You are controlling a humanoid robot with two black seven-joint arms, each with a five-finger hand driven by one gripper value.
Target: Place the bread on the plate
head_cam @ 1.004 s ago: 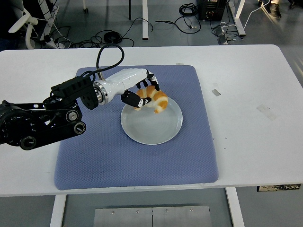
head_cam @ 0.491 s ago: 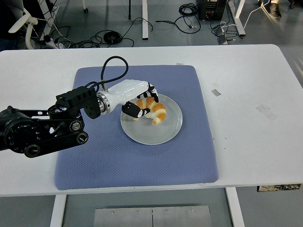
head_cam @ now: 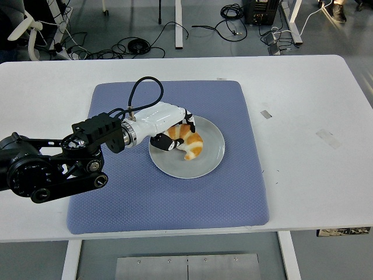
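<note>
On the blue mat (head_cam: 169,192) at the table's (head_cam: 303,116) middle, the white plate (head_cam: 204,166) lies under my left hand (head_cam: 169,131). Head view, the only one supplied: my fingers (head_cam: 189,123) are curled around the bread (head_cam: 189,143), a croissant, with the thumb at its near-left end. The bread now sits low over the plate's centre and appears to touch it; contact cannot be confirmed from above. One second ago the bread hung higher, over the plate's far-left rim; half a second ago it was partly lowered. My arm has since dropped and drawn toward the table's near edge. I judge the placement nearly complete: release the fingers, then withdraw. My right hand is out of view.
</note>
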